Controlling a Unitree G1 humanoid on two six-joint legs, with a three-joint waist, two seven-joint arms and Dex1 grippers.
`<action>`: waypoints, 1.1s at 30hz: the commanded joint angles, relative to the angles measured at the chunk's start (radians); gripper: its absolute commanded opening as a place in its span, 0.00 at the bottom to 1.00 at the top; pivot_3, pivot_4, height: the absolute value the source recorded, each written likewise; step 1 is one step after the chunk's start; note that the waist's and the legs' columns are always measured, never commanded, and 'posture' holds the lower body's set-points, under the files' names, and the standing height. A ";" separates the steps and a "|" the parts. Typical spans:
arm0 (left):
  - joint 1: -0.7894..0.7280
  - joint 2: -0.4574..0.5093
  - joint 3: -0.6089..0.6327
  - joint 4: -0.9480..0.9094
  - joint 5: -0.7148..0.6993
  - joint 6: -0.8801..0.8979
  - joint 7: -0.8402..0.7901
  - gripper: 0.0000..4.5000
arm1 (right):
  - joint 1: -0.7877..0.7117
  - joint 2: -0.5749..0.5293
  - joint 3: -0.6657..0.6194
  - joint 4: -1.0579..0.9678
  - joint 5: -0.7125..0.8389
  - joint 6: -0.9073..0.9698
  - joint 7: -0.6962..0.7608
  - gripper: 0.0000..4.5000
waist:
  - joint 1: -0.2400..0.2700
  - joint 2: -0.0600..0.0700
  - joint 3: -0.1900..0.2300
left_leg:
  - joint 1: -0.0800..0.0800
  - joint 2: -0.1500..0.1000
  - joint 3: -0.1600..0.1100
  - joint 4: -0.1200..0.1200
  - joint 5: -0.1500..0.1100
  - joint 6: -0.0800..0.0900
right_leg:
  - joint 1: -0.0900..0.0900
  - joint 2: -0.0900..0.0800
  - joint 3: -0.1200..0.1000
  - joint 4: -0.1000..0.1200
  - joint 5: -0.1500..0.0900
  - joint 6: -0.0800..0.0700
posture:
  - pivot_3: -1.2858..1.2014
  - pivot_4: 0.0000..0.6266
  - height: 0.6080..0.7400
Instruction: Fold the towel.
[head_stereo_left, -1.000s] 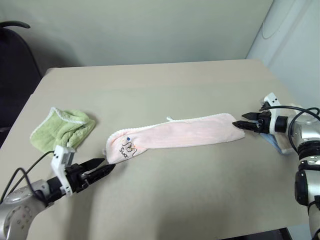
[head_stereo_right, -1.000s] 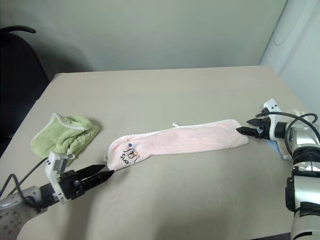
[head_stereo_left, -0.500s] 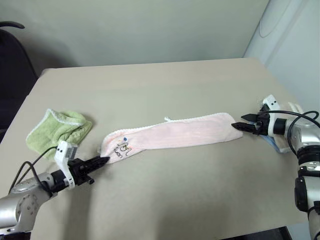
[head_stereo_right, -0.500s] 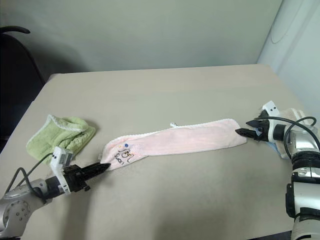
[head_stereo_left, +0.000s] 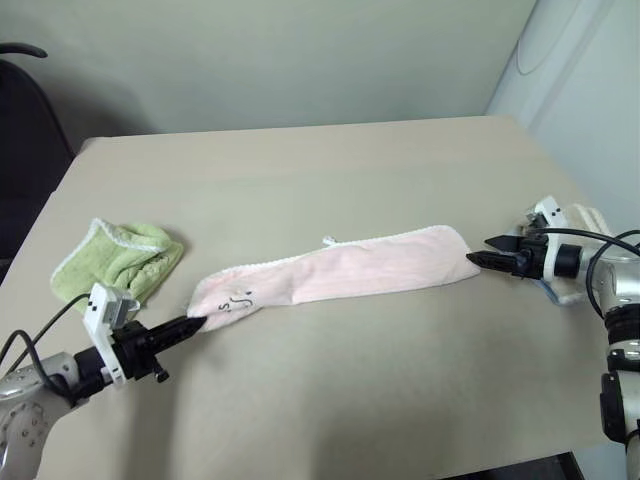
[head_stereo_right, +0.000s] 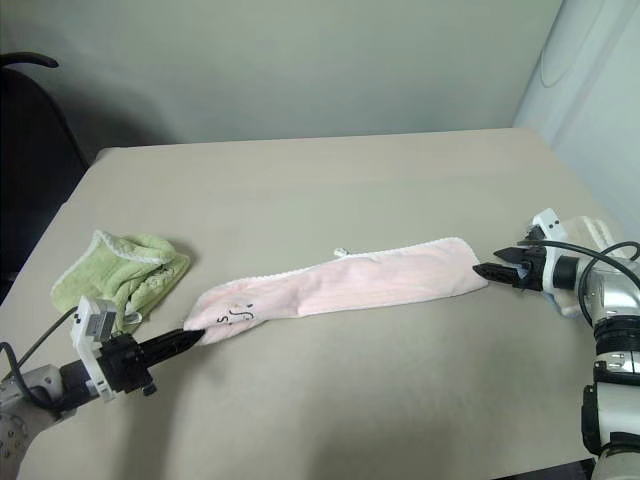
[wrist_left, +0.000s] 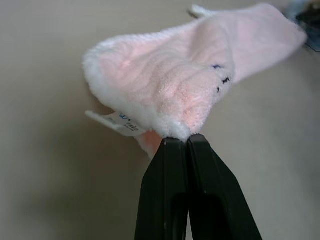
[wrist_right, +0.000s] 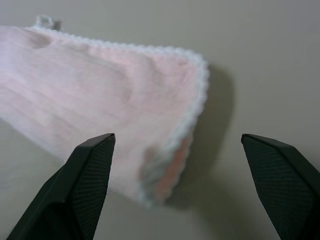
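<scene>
The pale pink towel lies stretched in a long strip across the middle of the table, with its white scalloped trim and small loop on the far edge. My left gripper is shut on the towel's left end, next to the embroidered mark. In the left wrist view the closed fingertips pinch the bunched pink terry, with a white label beside them. My right gripper is open just off the towel's right end, its fingers apart and holding nothing.
A crumpled lime-green cloth lies at the table's left, close to my left arm. A dark chair stands beyond the left edge. A pale folded cloth sits at the right edge behind my right wrist. A wall runs behind the table.
My left gripper has shut on the towel's left end and drawn it left and toward me, so the towel slid left. My right gripper has pulled back slightly from the right end.
</scene>
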 joint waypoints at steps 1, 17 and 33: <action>0.045 0.044 0.044 -0.015 0.054 -0.055 -0.039 0.00 | 0.009 -0.026 -0.054 -0.103 0.087 0.115 0.020 0.97 | 0.000 0.000 0.000 | 0.000 0.000 0.000 0.000 0.000 0.000 | 0.000 0.000 0.000 0.000 0.000 0.000 | 0.52 0.24 1.00; 0.097 0.028 0.023 -0.009 0.123 -0.138 -0.082 0.10 | 0.103 0.013 -0.112 -0.205 0.222 0.376 -0.119 1.00 | 0.001 0.000 0.000 | 0.000 0.000 0.000 0.000 -0.001 0.001 | 0.000 0.000 0.001 0.000 0.000 0.000 | 0.52 0.24 1.00; 0.109 0.017 0.174 0.000 0.064 -0.146 -0.107 0.66 | 0.126 0.028 -0.232 -0.241 0.371 0.597 -0.212 1.00 | 0.002 0.000 0.000 | 0.000 0.000 0.000 0.001 -0.001 0.001 | 0.001 0.000 0.000 0.000 0.000 0.000 | 0.52 0.24 1.00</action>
